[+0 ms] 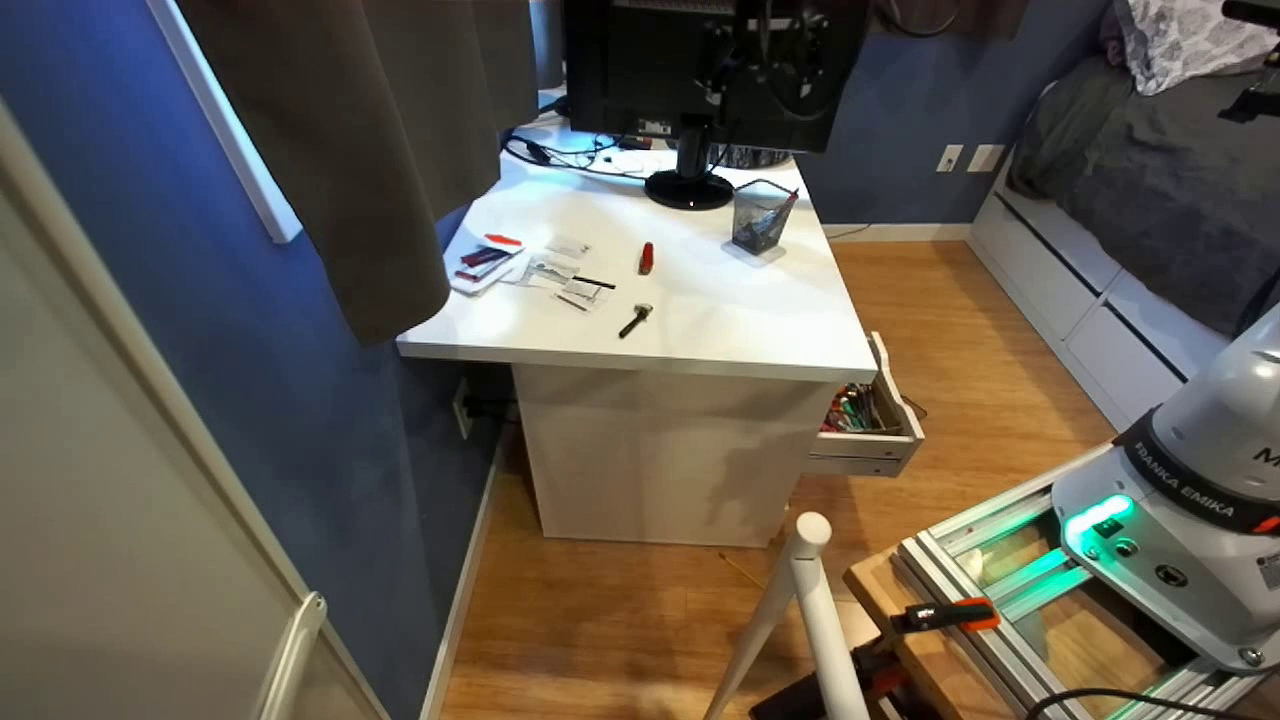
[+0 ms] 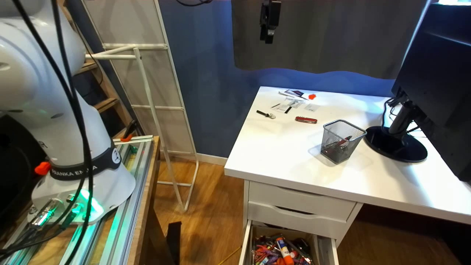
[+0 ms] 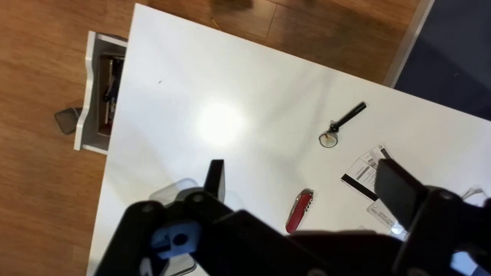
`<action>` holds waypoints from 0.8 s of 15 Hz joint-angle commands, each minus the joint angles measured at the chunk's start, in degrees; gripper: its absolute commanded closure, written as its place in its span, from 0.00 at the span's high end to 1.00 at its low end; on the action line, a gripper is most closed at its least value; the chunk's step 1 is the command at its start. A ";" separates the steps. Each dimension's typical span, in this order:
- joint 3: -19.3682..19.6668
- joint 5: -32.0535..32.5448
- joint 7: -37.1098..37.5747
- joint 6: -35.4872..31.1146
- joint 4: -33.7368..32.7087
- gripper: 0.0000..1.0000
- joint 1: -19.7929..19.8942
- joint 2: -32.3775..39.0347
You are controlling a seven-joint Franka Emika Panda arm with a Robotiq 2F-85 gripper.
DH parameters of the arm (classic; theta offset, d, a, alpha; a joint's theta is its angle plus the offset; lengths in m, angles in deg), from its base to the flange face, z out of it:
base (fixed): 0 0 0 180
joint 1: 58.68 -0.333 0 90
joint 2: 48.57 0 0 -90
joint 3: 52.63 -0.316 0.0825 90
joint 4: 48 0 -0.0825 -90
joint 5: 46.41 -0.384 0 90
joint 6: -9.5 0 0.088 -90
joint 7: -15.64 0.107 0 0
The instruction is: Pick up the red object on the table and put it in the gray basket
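The red object is a slim red pocket knife lying flat on the white desk; it shows in both exterior views (image 1: 646, 259) (image 2: 306, 120) and the wrist view (image 3: 299, 211). The gray basket is a gray mesh pen cup standing upright near the monitor in both exterior views (image 1: 760, 222) (image 2: 342, 143), with dark pens inside. Part of its rim shows low in the wrist view (image 3: 180, 265). My gripper (image 3: 301, 168) is open and empty, its fingers wide apart. It hangs high above the desk in an exterior view (image 2: 269, 35). The knife lies below, between the fingers as seen from the wrist.
Beside the knife lie a black-handled item (image 3: 343, 122), cards and papers (image 3: 364, 168), and a small orange-red item (image 2: 312, 96). The monitor (image 2: 438, 73) stands behind the cup. An open drawer (image 1: 870, 445) juts from the desk's side. A curtain (image 2: 312, 36) hangs along the wall.
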 commanded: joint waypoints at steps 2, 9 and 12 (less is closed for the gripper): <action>4.13 -5.31 5.85 -4.49 -10.32 1.00 -4.13 14.46; 9.78 -7.57 13.00 -10.93 -19.28 1.00 -9.00 28.81; 12.35 -6.05 16.64 -12.56 -21.90 1.00 -10.90 32.97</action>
